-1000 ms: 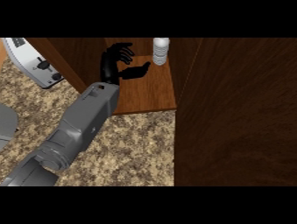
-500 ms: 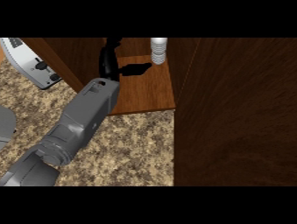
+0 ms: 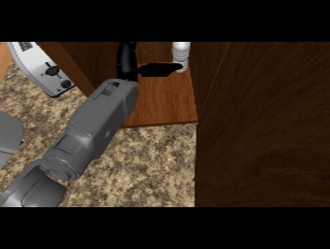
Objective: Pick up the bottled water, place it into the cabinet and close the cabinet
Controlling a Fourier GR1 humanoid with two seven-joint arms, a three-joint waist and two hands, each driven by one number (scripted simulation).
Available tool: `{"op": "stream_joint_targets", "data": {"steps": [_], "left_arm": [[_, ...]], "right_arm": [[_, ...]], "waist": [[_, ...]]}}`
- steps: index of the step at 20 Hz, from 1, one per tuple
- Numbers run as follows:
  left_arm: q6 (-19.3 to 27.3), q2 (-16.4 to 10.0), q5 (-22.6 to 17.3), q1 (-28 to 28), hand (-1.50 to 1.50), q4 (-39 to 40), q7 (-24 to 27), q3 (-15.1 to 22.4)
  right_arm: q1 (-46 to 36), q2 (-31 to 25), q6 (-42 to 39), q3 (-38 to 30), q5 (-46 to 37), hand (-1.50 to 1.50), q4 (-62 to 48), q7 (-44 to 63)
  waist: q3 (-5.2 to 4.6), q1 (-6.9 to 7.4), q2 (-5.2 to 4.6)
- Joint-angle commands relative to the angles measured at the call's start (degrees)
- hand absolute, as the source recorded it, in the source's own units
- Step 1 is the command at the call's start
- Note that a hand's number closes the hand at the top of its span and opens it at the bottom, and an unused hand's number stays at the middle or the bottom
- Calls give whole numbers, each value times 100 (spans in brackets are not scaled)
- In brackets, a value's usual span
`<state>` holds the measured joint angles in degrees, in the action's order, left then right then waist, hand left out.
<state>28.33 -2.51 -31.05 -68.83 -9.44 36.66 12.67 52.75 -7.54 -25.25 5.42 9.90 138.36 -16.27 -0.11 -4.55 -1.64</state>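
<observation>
The pale ribbed plastic water bottle (image 3: 180,53) stood on the brown wooden cabinet shelf (image 3: 164,102) at twelve o'clock. The black left hand (image 3: 156,69) touched it, though I couldn't tell whether it gripped. Best to withdraw toward seven o'clock without tipping the bottle.

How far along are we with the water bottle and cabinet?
Done: the bottled water stands upright on the shelf of the open cabinet. In hand: the left hand is against the bottle's side; release unclear. Left: withdraw the hand, then close the cabinet.
</observation>
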Motion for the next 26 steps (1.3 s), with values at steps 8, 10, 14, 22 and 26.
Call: {"op": "stream_joint_targets", "data": {"steps": [8, 10, 14, 22, 26], "left_arm": [[-802, 197, -43, 268, -150, -308, 387, -229], [-706, 247, -78, 400, -150, -524, 284, -125], [-673, 250, -176, 927, -150, -1015, 313, 63], [-915, 251, -762, 2036, -150, -3031, -206, 1069], [-1147, 251, -851, 2947, -150, -3909, 10, 1578]], "right_arm": [[217, 62, 160, 103, 451, -150, 702, 611], [335, -6, 84, 122, 543, -150, 848, 678], [62, 96, 97, 84, 427, -150, 369, 464], [177, 318, 311, 602, -192, -150, 367, 475], [328, 195, 412, 506, 89, -150, 862, 806]], "waist": [[7, 293, 129], [8, 286, 156], [11, 353, 179], [9, 382, 234], [6, 428, 220]]}}
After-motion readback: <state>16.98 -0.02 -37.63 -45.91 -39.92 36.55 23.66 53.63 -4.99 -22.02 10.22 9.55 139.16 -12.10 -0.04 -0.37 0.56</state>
